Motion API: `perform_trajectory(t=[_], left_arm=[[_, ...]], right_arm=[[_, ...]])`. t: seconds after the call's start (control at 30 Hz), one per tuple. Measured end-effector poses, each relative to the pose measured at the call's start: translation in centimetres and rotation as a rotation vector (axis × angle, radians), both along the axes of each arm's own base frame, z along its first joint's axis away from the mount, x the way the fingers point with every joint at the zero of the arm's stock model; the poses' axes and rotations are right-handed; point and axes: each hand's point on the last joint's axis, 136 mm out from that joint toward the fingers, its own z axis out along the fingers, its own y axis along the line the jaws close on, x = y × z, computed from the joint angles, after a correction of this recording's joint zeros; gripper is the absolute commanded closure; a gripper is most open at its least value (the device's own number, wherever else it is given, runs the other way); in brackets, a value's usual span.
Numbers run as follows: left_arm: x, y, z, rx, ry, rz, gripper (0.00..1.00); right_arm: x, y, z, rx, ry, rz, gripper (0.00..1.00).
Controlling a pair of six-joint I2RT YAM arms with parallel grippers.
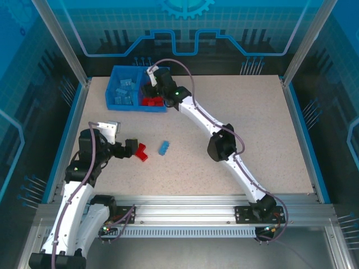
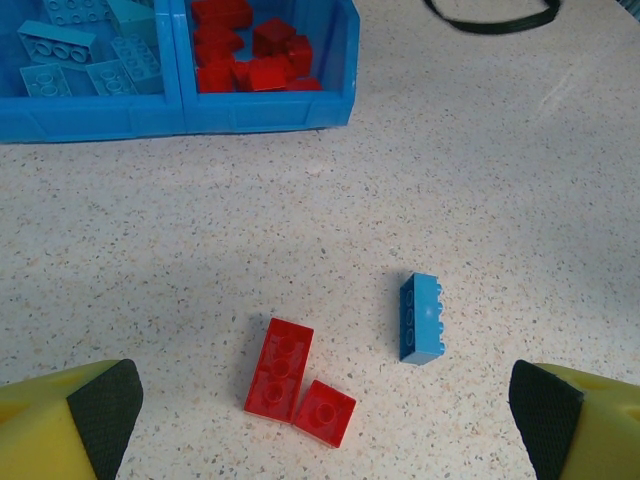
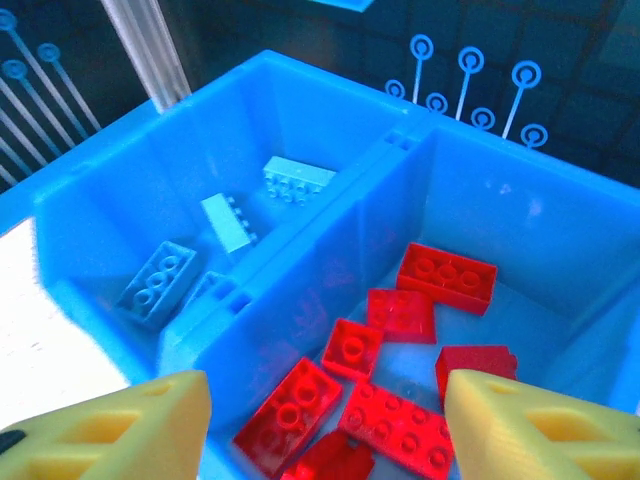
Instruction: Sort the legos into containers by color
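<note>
While the right gripper (image 3: 330, 425) hangs over the rectangular blue plastic bin (image 1: 134, 108), its yellow fingers (image 3: 140, 425) are spread wide with nothing between them. In the top view the bin sits at 11 o'clock on the speckled beige table (image 1: 252, 117), and that gripper is above its right compartment (image 3: 520, 210). This compartment holds a loose heap of bright red studded plastic bricks (image 3: 445, 272). Across the central divider (image 3: 330, 215), the left compartment (image 3: 170, 170) holds several light blue studded bricks (image 3: 298, 178).

Three bricks lie on the table, well apart from the bin, at about 8 o'clock from the table's middle. A long red studded brick (image 2: 280, 365) touches a small square red brick (image 2: 325, 412) at its 4 o'clock corner. A single blue studded brick (image 2: 422, 318) lies near them at 2 o'clock, not touching either.

The left gripper (image 2: 325, 405) is well above the table with its black-padded fingers (image 2: 105, 405) parted widely. The two red bricks lie well below the pads, and neither pad touches them. The blue brick is also below the pads, nearer the 3 o'clock finger.
</note>
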Motion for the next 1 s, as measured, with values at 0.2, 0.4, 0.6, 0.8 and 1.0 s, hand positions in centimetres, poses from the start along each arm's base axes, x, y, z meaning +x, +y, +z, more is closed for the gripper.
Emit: perform_trajectory(t=[0.2, 0.4, 0.6, 0.8, 1.0], left_arm=[[1.0, 1.3, -2.0, -0.062, 0.121, 0.141, 0.01], [3.3, 0.9, -5.0, -0.159, 0.414, 0.238, 0.01], [4.2, -0.7, -10.8, -0.127, 0.690, 0.244, 0.01], [4.8, -2.8, -14.6, 0.069, 0.818, 0.220, 0.01], [5.7, -1.1, -17.3, 0.214, 0.852, 0.304, 0.14]], right_arm=[[-7.5, -3.3, 9.7, 0.039, 0.106, 0.108, 0.13], [-18.4, -9.1, 16.9, 0.093, 0.162, 0.281, 0.00], [-26.1, -12.0, 14.1, 0.088, 0.321, 0.413, 0.00], [-28.7, -13.2, 6.0, 0.050, 0.557, 0.385, 0.00], [-29.1, -13.5, 4.8, 0.050, 0.597, 0.367, 0.00]])
